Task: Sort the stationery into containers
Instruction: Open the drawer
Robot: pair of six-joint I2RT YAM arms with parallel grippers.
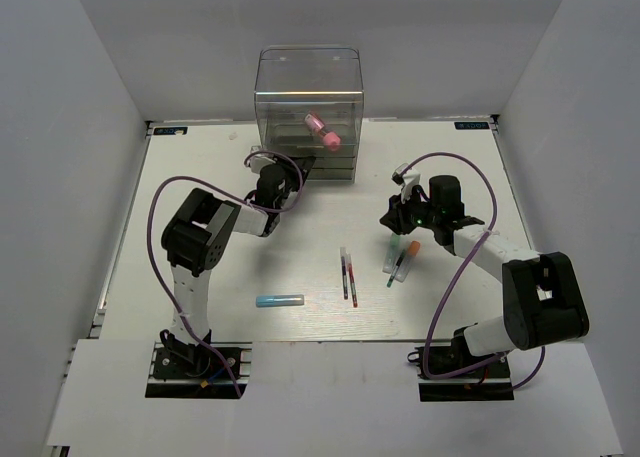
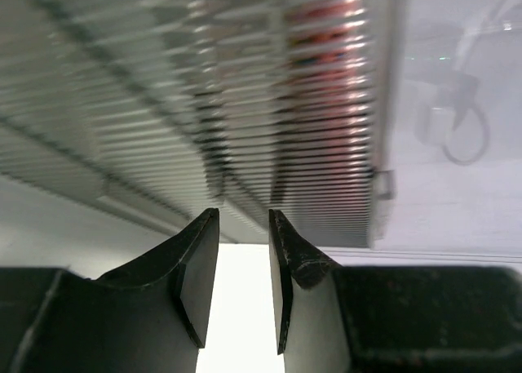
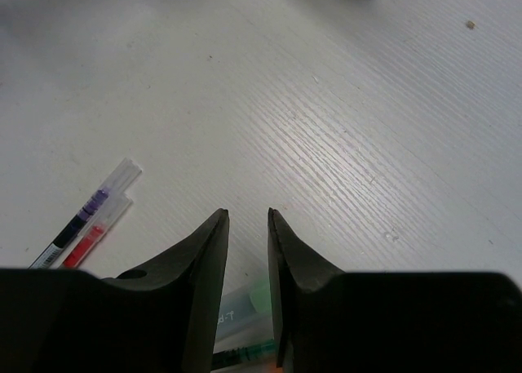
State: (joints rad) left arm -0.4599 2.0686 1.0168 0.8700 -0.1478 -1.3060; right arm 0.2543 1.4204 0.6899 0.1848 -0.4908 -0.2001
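- My left gripper (image 2: 243, 263) is set to a narrow gap with nothing between its fingers. It is right in front of the organiser (image 1: 308, 87), down at the drawer level.
- The organiser stands at the middle of the worktop's far edge. Its ribbed clear wall fills the left wrist view; I cannot tell whether my fingertips touch it.
- The stubby pink cylinder (image 1: 323, 130) lies tilted inside the see-through upper compartment, above my left gripper.
- My right gripper (image 3: 247, 267) is also narrowly parted and holds nothing. It is right of the worktop's centre, above the pale green marker (image 3: 243, 306), whose end shows between my fingertips.
- The orange-capped marker (image 1: 408, 257) lies just beside the pale green marker, with the thin green pen (image 1: 394, 274) alongside them.
- The purple pen (image 3: 86, 214) and red pen (image 3: 88, 241) lie side by side near the centre, to the left of my right gripper and apart from it.
- The light blue stick (image 1: 279, 300) lies close to the near edge, left of centre, well apart from both grippers.
- The pale green marker carries dark lettering that seems to start "T-"; my finger hides the rest.
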